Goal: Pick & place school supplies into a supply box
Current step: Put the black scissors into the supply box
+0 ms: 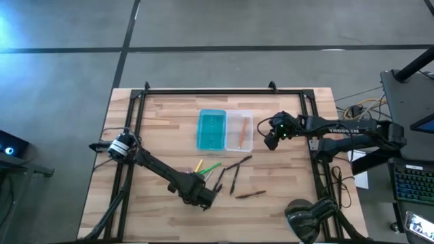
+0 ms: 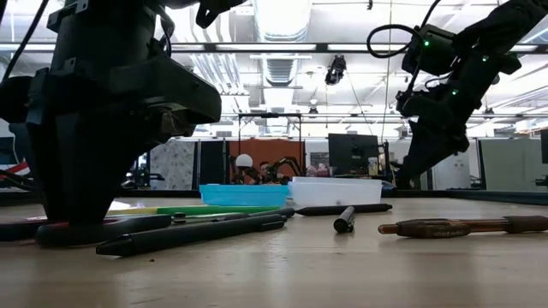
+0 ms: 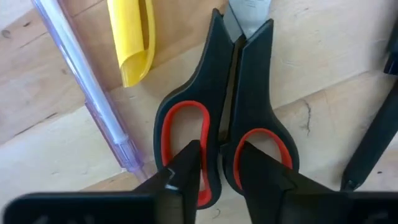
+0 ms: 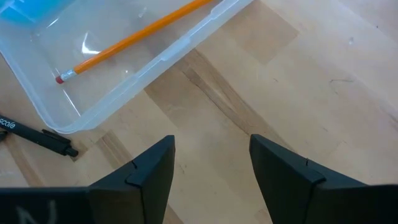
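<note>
The scissors (image 3: 239, 81), black with red-lined handle loops, lie flat on the table under my left gripper (image 3: 216, 155), which stands low over the near part of the table (image 1: 203, 193), pointing down. The supply box lies open at the table's middle, its teal half (image 1: 211, 129) on the left and its clear half (image 1: 239, 130) on the right, with an orange pencil (image 4: 134, 37) inside the clear half. My right gripper (image 4: 211, 165) is open above bare wood just right of the clear half (image 1: 271, 139) and touches nothing. My left gripper comes at the scissors from above, pointing down, with one fingertip (image 3: 186, 155) set in one red-lined loop and the other in the second loop. The two inner handle bars (image 3: 225, 146) sit pinched between the fingers. The scissors lie flat on the wood.
A yellow pen (image 3: 134, 37) and a clear purple pencil (image 3: 93, 93) lie beside the scissors. Green pencil (image 1: 211, 167), several dark pens (image 1: 237, 163) and a brown pen (image 1: 251, 194) are scattered on the near side of the box. A black frame (image 1: 224, 91) runs along the table's edges.
</note>
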Robot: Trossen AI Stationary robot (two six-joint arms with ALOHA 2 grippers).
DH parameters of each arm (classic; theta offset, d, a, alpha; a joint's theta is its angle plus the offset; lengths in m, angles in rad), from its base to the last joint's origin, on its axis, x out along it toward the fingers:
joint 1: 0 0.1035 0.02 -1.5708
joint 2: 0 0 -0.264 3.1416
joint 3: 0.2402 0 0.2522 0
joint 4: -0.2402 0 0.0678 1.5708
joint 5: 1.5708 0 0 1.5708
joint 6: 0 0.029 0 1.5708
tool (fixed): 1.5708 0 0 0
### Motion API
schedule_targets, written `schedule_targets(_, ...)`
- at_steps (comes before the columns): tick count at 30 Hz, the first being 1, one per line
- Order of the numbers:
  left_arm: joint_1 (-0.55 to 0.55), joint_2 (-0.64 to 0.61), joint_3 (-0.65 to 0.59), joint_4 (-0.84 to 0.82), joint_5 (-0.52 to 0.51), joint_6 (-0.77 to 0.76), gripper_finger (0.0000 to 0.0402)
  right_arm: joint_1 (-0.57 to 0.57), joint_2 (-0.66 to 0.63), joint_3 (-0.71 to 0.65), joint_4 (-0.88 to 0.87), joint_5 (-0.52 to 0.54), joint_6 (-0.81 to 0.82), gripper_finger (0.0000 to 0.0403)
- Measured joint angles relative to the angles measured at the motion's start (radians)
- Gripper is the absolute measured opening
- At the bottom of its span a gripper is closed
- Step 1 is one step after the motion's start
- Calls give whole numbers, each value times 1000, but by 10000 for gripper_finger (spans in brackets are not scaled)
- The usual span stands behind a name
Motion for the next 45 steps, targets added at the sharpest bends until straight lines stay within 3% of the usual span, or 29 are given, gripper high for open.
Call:
schedule_targets(2, 3, 1, 0, -1, -5, 2, 60, 0, 0, 0, 0, 3, 0, 201)
schedule_targets(10, 6, 1, 23, -18, -8, 0, 59, 0, 0, 0, 1, 11, 0, 201)
schedule_targets(22, 0, -60, 202, -112, -95, -19, 59, 1, -56, 7, 5, 78, -6, 201)
schedule_targets(28, 14, -163, 231, -127, -250, -107, 59, 1, -145, 9, -7, 96, 8, 201)
schedule_targets(31, 65, -197, 231, -111, -325, -75, 59, 1, -197, 9, -18, 137, 9, 201)
schedule_targets(36, 230, -185, 230, -29, -358, 151, 59, 1, -288, 10, -22, 162, 11, 201)
schedule_targets(45, 527, -131, 231, 246, -273, 463, 59, 1, -391, 10, -51, 176, 38, 201)
